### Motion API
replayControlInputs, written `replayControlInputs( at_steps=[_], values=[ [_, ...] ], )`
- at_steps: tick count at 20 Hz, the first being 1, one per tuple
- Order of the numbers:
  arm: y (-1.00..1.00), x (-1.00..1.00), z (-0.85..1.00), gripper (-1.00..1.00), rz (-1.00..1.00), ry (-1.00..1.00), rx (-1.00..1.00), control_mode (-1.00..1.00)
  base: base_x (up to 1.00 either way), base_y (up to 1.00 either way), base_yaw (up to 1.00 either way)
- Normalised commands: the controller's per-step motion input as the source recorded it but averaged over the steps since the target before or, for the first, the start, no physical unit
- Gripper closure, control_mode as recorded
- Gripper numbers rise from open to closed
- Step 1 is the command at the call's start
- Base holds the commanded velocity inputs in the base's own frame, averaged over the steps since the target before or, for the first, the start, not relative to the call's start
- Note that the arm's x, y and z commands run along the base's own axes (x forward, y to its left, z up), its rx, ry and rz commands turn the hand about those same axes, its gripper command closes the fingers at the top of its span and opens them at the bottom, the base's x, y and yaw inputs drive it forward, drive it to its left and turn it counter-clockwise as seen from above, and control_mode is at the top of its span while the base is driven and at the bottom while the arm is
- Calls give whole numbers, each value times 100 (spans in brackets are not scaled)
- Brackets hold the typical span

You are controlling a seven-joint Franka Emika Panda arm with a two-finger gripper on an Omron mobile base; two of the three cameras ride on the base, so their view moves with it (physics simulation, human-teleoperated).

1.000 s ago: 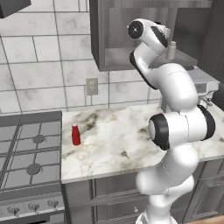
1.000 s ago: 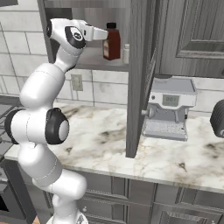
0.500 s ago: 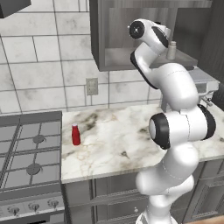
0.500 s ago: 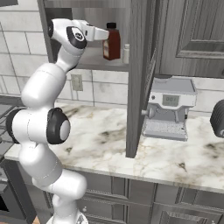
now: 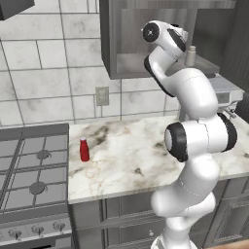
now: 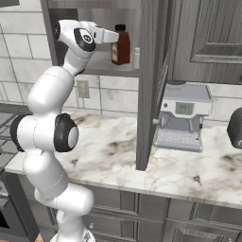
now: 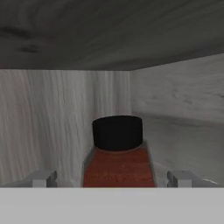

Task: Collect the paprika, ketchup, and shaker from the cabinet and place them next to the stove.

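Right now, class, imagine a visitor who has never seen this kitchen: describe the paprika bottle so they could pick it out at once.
Find the grey wood-grain wall cabinet above the marble counter, left of the coffee machine. On its shelf stands the paprika bottle, with the open gripper reaching at it. It is dark reddish-brown with a black cap, far taller than the pale grey shaker beside it.

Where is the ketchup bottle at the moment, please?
In the left base view the ketchup stands upright on the marble counter, just right of the stove.

Arm raised high, hand (image 7: 112, 178) spread wide.
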Motion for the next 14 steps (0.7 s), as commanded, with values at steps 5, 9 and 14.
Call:
replayControlInputs(
  at_steps=[5, 9, 14],
  values=[
    [0, 8, 0, -100, 0, 0, 0, -100, 0, 0, 0],
    [-4, 0, 0, -100, 0, 0, 0, -100, 0, 0, 0],
    [-11, 0, -2, -100, 0, 0, 0, -100, 0, 0, 0]
  ],
)
